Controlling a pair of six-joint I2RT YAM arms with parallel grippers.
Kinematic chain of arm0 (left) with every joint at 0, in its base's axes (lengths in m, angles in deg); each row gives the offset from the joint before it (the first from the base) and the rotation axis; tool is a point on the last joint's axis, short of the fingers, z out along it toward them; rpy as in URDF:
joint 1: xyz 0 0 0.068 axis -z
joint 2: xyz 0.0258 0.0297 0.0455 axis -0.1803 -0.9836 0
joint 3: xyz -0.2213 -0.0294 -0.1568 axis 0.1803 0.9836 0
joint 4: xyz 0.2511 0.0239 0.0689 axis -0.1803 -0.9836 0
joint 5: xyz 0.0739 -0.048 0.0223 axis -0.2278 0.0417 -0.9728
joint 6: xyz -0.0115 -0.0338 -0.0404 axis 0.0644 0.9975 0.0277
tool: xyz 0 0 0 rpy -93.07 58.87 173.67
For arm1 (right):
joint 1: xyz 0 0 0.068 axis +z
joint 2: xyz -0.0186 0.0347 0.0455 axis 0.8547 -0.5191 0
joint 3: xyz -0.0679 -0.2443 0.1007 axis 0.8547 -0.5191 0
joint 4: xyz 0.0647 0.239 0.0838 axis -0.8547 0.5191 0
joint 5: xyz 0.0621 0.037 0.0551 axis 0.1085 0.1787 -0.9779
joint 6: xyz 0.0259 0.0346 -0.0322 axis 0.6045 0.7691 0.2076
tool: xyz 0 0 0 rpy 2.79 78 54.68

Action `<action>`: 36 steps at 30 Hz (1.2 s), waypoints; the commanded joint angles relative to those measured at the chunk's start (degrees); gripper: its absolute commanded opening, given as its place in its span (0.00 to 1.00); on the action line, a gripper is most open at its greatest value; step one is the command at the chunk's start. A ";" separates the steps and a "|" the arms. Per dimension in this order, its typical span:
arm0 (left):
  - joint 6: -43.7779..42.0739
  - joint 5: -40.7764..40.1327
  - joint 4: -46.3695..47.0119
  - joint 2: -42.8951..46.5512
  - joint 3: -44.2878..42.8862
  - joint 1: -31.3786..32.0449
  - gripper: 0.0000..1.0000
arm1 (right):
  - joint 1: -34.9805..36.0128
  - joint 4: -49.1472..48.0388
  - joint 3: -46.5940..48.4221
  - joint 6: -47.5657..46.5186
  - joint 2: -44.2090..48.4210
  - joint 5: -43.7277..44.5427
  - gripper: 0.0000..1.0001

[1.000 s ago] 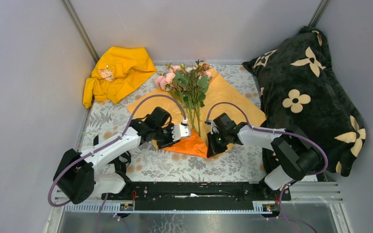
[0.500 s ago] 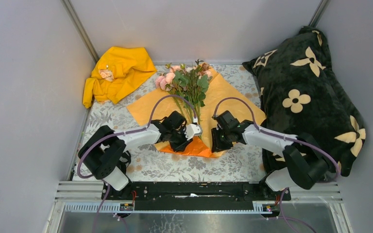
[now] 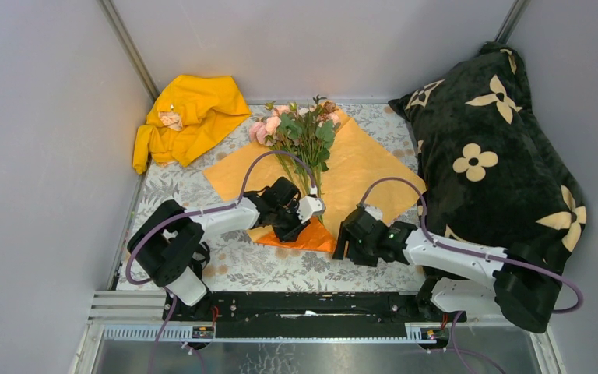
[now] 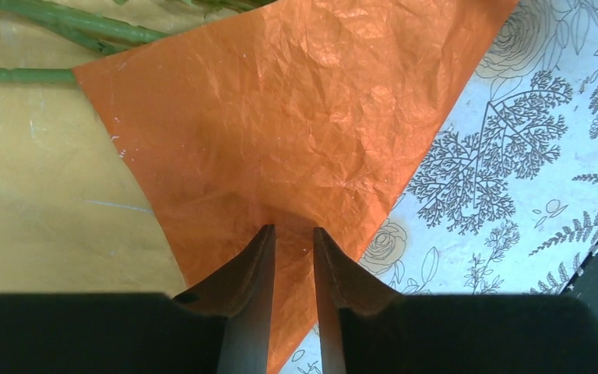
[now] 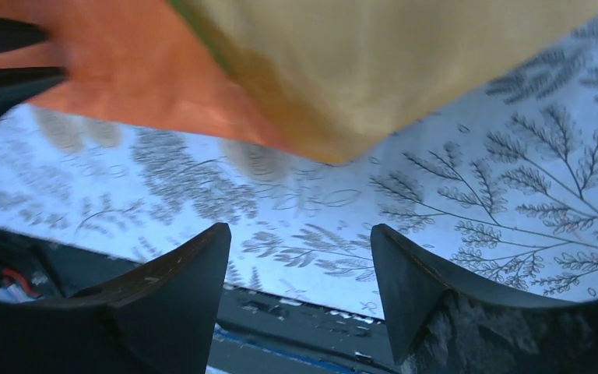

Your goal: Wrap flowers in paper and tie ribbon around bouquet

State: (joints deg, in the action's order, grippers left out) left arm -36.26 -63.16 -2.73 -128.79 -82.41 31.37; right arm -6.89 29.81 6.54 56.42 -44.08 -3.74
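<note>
Paper (image 3: 358, 167) — one orange sheet — under one rose bunch (image 3: 300, 128).

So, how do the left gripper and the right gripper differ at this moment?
The left gripper presses on the folded orange paper with nearly closed fingers; the right gripper stands wide open, holding nothing. The left is over the paper, the right over the tablecloth beside it. Both have black fingers.

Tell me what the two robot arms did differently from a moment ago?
The right gripper let go of the orange paper, opened its jaws and pulled back toward the near edge of the table. The left gripper slid right and came down on the paper's near corner, already folded over the stem ends; it now presses on that fold. The flowers, yellow cloth and black pillow stayed put.
</note>
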 commanded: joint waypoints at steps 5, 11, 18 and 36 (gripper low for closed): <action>1.17 0.27 0.50 1.78 0.84 0.17 0.31 | 3.63 -8.83 -4.81 17.77 -5.75 12.33 0.74; 1.27 0.34 0.66 1.58 0.77 0.11 0.31 | 3.70 -9.74 -4.44 19.01 -11.73 16.63 0.66; 1.33 -0.18 1.11 1.29 0.95 0.17 0.30 | 3.63 -5.95 -5.44 20.08 -9.65 23.65 0.30; -5.29 8.54 -11.05 4.25 -10.99 2.07 0.45 | 3.62 7.06 5.15 2.66 -14.98 27.60 0.00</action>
State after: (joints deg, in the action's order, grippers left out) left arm -39.23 -58.55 -10.93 -126.35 -87.09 32.16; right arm -3.55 27.91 6.78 65.95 -55.23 19.41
